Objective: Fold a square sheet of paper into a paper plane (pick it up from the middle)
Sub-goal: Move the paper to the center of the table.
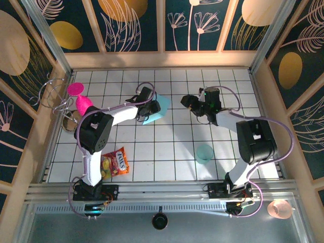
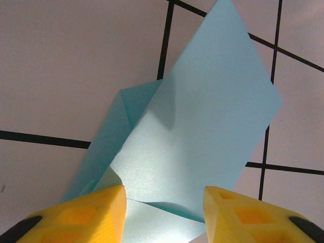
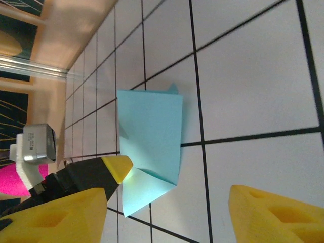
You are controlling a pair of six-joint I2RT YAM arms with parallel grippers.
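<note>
Starting at the left wall in the top view, a bare wire rack (image 1: 55,98) stands at the edge of the white tiled worktop (image 1: 167,152), with a bright pink cup-shaped object (image 1: 81,101) just beside it. Nearer the arm bases, a red-and-yellow snack packet (image 1: 115,163) lies flat next to the left arm's lower link.

The left gripper (image 1: 150,107) reaches to the back middle of the worktop, right at the thin matte light-blue sheet of paper (image 1: 157,112). From the left wrist, its two yellow fingers (image 2: 91,212) stand apart, and the sheet (image 2: 202,116) runs down into the gap between them. They are not pinched shut on it; whether either tip touches it I cannot tell. The sheet is partly folded: a broad panel lies across a tile joint, and a narrower flap is folded along its left side. In the right wrist view the sheet (image 3: 152,126) shows as an upright rectangle with a paler triangular flap at its lower end, and one yellow fingertip (image 3: 117,168) of the left arm meets that end.

The right gripper (image 1: 188,103) hovers just to the right of the sheet — near it, not touching. Its yellow fingers (image 3: 55,215) are spread wide, with bare tile between them.

Further right and closer to the arm bases, a round translucent teal cup (image 1: 204,153) stands on the worktop, well apart from the sheet. Beyond the near rail, at the far right, sits a pale peach round cup (image 1: 280,208).
</note>
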